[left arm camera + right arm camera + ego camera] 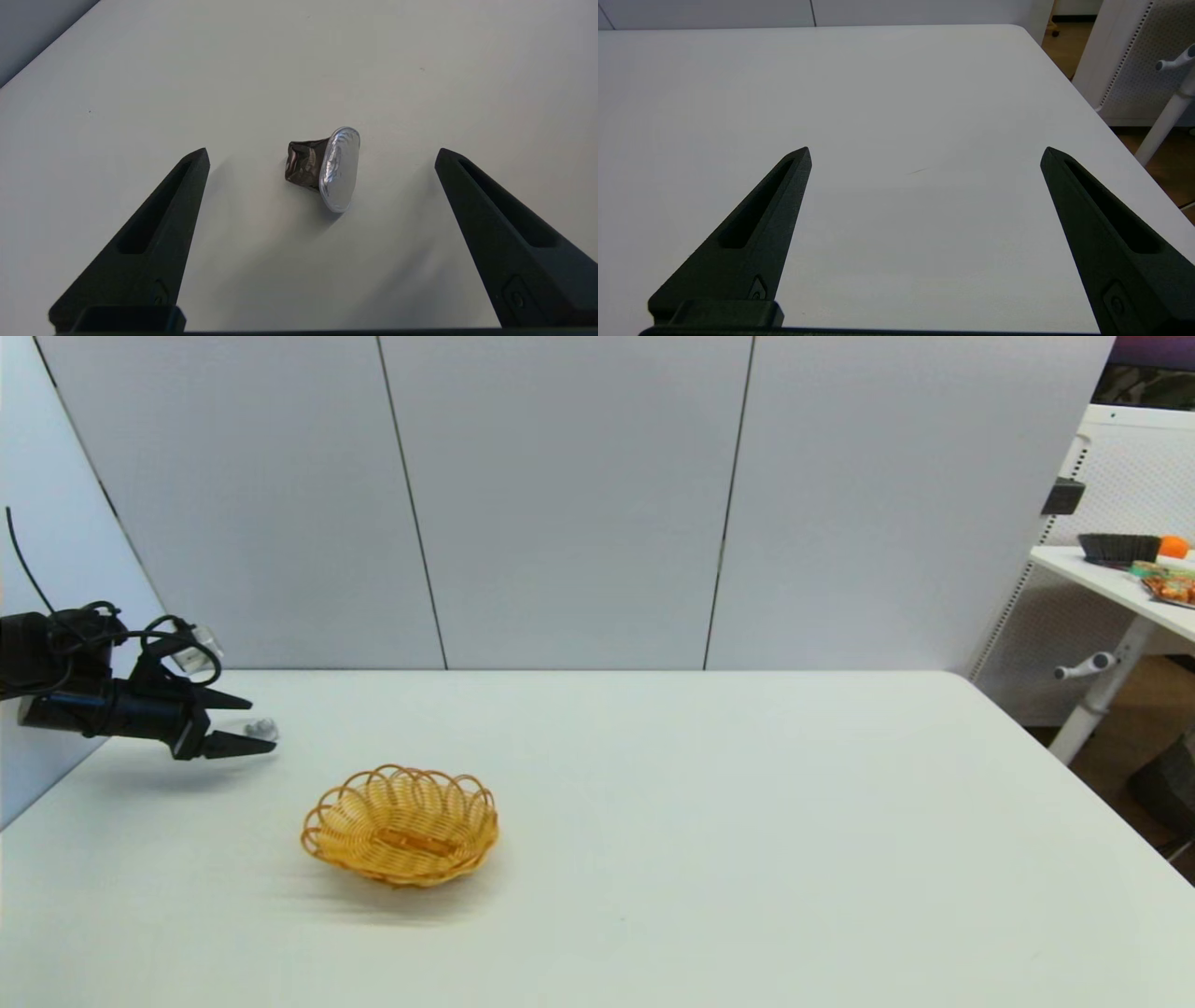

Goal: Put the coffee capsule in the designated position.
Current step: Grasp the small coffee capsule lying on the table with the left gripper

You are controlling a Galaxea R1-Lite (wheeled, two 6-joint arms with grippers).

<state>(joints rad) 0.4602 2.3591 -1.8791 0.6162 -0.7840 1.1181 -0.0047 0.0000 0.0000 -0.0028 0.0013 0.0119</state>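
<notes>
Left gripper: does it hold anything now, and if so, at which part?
Nothing is held. The left gripper is open, and the coffee capsule lies on its side on the table between the fingers, touching neither. The right gripper is open too.

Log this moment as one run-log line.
left gripper: open, at capsule | capsule: on its side on table, ungrasped | basket: empty | right gripper: open, parked

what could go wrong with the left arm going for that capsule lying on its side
The coffee capsule lies tipped over on the white table, between the open fingers of the left gripper, not yet touched. Its crumpled body could be crushed further, or its round foil rim could roll or squirt out as the fingers shut. The wicker basket has a low rim, so a high drop might bounce out.
</notes>
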